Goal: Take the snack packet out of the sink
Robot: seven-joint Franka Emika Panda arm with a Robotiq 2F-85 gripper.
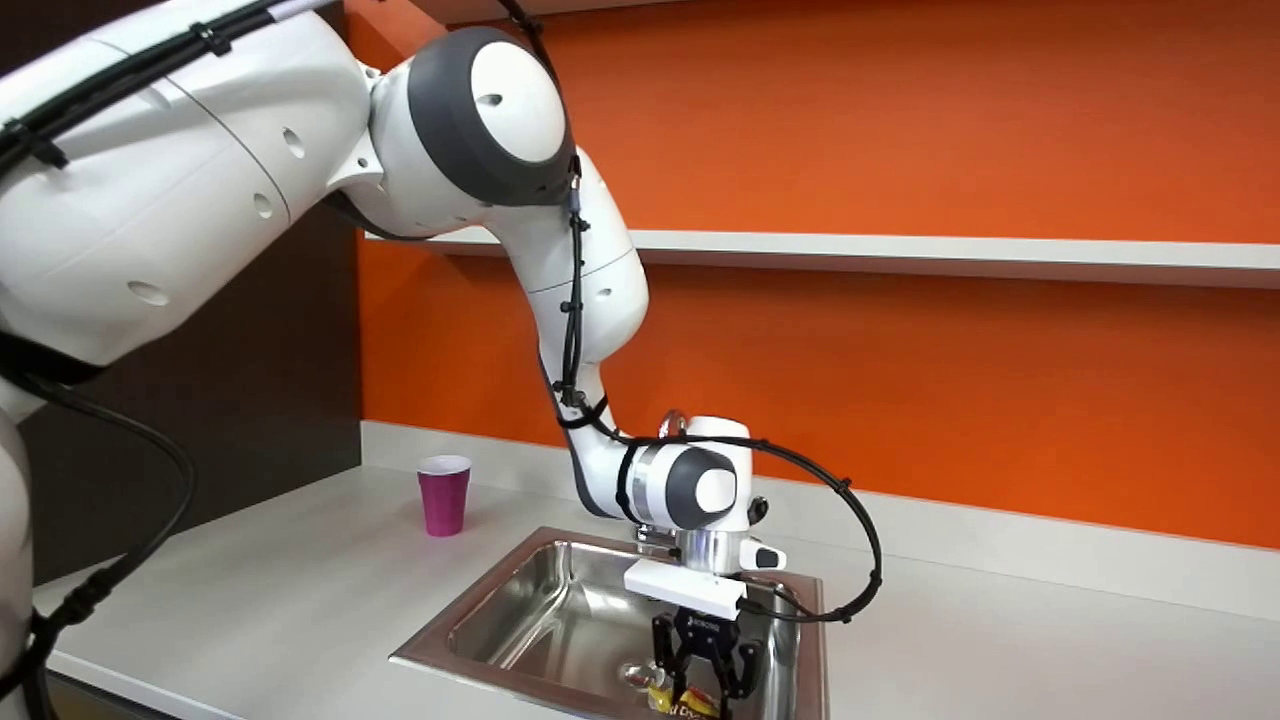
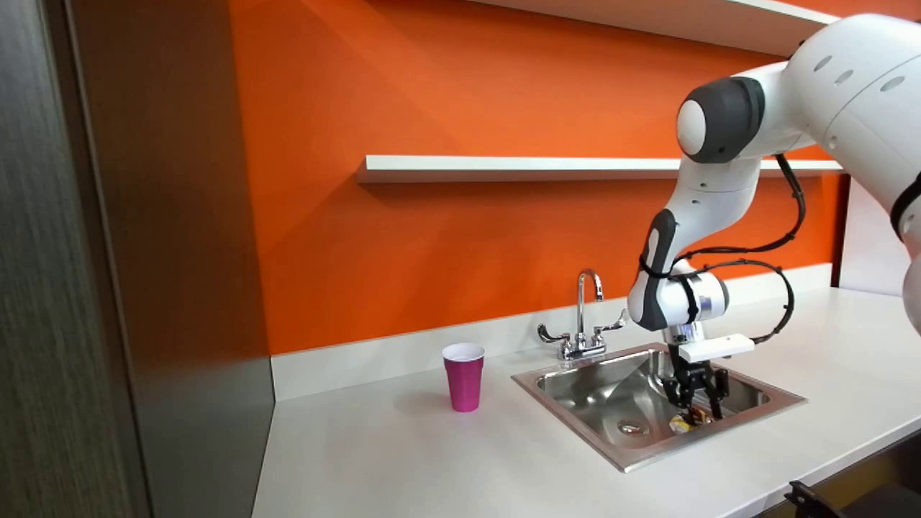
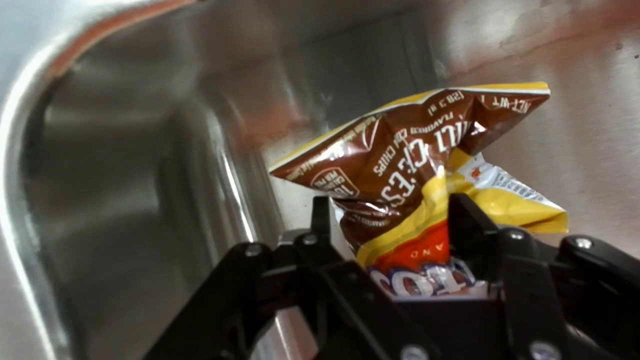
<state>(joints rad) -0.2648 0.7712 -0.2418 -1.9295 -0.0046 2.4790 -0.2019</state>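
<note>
Nearest in the wrist view, the black two-fingered hand (image 3: 389,205) is closing on a shiny, crinkled brown, yellow and red snack packet (image 3: 390,160), its fingers (image 3: 321,217) at either side of the packet's middle. The brown end flares out beyond the fingertips, and a yellow flap pokes past the finger on that view's right. Hand and packet are down inside a rectangular stainless-steel sink (image 1: 470,603); whether the packet touches the bottom I cannot tell. Near it is the round metal drain (image 2: 633,428). At the sink's wall-side edge rises a chrome two-handled faucet (image 2: 581,316). On the pale surface (image 2: 374,453), apart from the sink, stands an upright, tapered magenta cup (image 2: 464,385) with a white inside. Above, a white shelf (image 1: 950,248) runs along the orange wall (image 1: 900,370).
</note>
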